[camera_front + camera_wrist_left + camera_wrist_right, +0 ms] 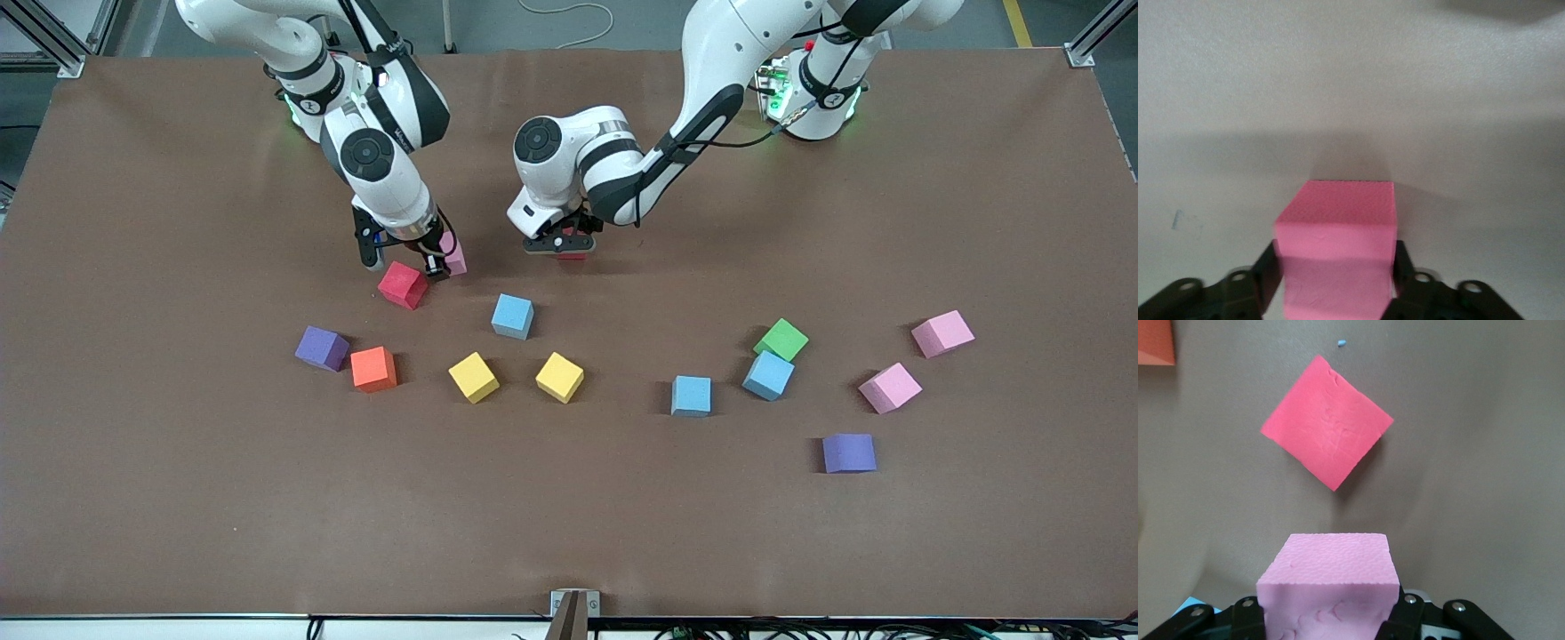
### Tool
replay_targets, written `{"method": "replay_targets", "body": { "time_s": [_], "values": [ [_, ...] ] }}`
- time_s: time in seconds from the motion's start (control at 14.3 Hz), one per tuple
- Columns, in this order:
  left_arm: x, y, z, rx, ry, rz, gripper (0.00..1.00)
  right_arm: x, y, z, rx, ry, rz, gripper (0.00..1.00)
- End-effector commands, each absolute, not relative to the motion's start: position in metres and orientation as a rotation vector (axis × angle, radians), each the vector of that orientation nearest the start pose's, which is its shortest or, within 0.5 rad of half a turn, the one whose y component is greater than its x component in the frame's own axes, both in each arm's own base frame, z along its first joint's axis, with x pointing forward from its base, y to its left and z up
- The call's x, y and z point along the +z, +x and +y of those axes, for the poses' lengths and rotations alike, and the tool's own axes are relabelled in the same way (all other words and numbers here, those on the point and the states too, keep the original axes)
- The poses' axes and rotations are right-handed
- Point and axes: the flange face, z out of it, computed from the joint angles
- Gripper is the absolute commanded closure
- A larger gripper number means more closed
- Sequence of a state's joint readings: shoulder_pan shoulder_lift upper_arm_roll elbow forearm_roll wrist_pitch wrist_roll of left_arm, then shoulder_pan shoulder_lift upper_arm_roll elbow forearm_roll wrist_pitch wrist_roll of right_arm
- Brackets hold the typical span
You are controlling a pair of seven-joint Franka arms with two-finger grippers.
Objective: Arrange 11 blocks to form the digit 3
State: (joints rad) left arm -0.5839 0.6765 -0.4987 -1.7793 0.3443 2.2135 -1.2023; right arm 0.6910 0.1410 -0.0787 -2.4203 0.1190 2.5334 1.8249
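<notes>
Upper centre: my left gripper seemingly loosens around its pink block; my right gripper pinches a pale pink block that could knock the red block.

Even overhead light, soft shadows; left wrist view perhaps overexposed.

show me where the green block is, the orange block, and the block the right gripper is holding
green block [781, 339], front view, top face.
orange block [372, 368], front view, top face.
pink block [1328, 583] in the right gripper, right wrist view, front face.
</notes>
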Motion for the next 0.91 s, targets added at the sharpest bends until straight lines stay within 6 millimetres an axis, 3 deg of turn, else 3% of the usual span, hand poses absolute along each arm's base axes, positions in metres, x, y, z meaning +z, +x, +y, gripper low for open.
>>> {"method": "replay_targets", "body": {
  "time_s": [0.0,0.21,0.35,0.49,0.63,0.84],
  "values": [
    [0.210,0.333,-0.555,0.110,-3.025,0.069,0.00,0.244,0.399,0.283,0.094,-2.437,1.969,0.99],
    [0.244,0.340,-0.554,0.049,-3.043,0.047,0.00,0.243,0.396,0.289,0.087,-2.397,2.006,0.98],
    [0.281,0.350,-0.548,-0.004,-3.049,0.020,0.00,0.231,0.386,0.303,0.082,-2.387,2.031,0.98],
    [0.315,0.373,-0.534,-0.025,-3.065,-0.078,0.00,0.221,0.376,0.316,0.072,-2.344,2.077,0.98],
    [0.350,0.422,-0.504,-0.041,-3.112,-0.253,0.00,0.219,0.377,0.320,0.060,-2.282,2.106,0.99],
    [0.375,0.501,-0.445,-0.091,-3.108,-0.417,0.00,0.204,0.363,0.343,0.041,-2.178,2.159,0.99]
  ]
}}
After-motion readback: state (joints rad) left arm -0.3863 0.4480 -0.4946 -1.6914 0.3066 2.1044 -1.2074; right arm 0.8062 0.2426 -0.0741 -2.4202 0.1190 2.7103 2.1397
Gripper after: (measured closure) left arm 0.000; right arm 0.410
